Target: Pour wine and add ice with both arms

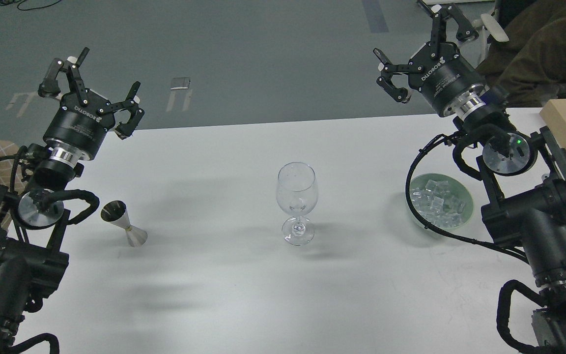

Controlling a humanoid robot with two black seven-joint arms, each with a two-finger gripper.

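Both arms are raised at the far corners of the bench [243,305], and nothing is in hand. The left gripper [95,96] has its fingers spread wide and released, above the bench's left edge. The right gripper [423,56] is likewise spread and empty, up beyond the far right edge.

The wine glass [297,202] stands upright and looks empty in the middle of the bench. A steel jigger [124,222] stands upright well to its left, near the left arm. The ice [436,196] lies heaped in a pale green bowl [465,216] well to the right of the glass, close under the right arm's cables. No bottle is visible.

The task looks barely begun, and the first reach is probably for the jigger with the left gripper. To do it well, come down over its narrow waist, close squarely so the smooth metal does not twist, and lift it level, since whether it holds liquid cannot be told. For the ice, the right gripper should enter the bowl from above, clear of the cable at its rim, and pinch one cube from the top of the heap.
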